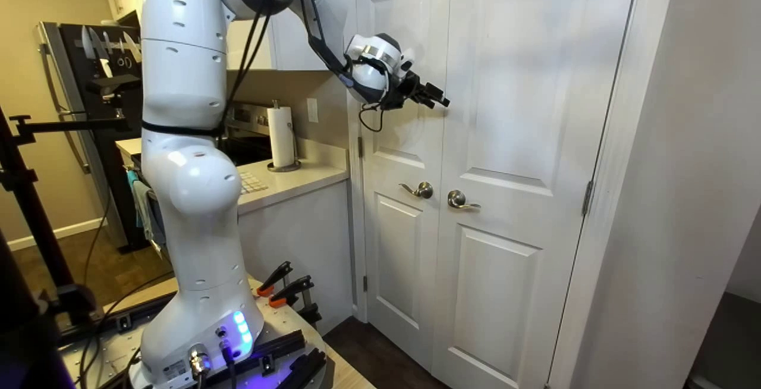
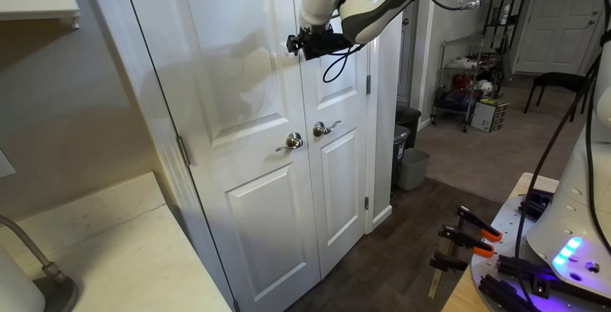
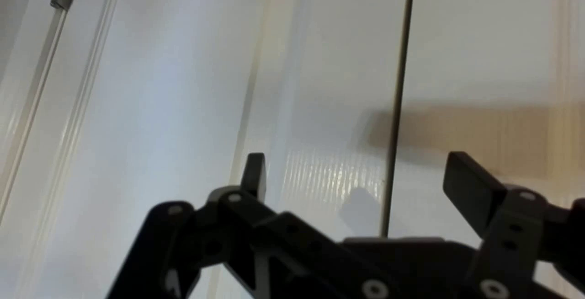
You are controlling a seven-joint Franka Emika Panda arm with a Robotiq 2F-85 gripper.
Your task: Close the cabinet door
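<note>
at the left of the paired leaves in both exterior views, the cabinet door point(image 1: 399, 246) is seen, hinged along its left edge and set flush with the matching leaf point(image 1: 499, 294); it appears closed. at mid-height, near its inner edge, a metal lever handle point(image 1: 424, 190) is carried, and a second lever handle point(image 1: 457, 199) is mounted on the matching leaf. between the two leaves a narrow dark seam point(image 3: 399, 93) is shown in the wrist view. above the handles, close to this seam, the tool point(image 3: 358, 171) is held before the door faces; its fingers point(image 3: 254, 175) are spread wide apart, and the seam is seen in the space between them. whether either leaf is touched cannot be told. the tool is borne by a white arm point(image 1: 184, 80), mounted on a wooden bench point(image 2: 460, 295) to whose edge black and orange clamps point(image 2: 463, 238) are fixed. beside the cabinet door a pale counter point(image 1: 297, 181) is seen, on which a paper towel roll point(image 1: 281, 137) is stood upright. farther left in an exterior view, knives point(image 1: 88, 42) are mounted on the dark side of a fridge point(image 1: 104, 160). past the right-hand end of the doors, bins point(image 2: 414, 171), a wire rack point(image 2: 468, 41) and a black chair point(image 2: 558, 79) are seen in an exterior view.
</note>
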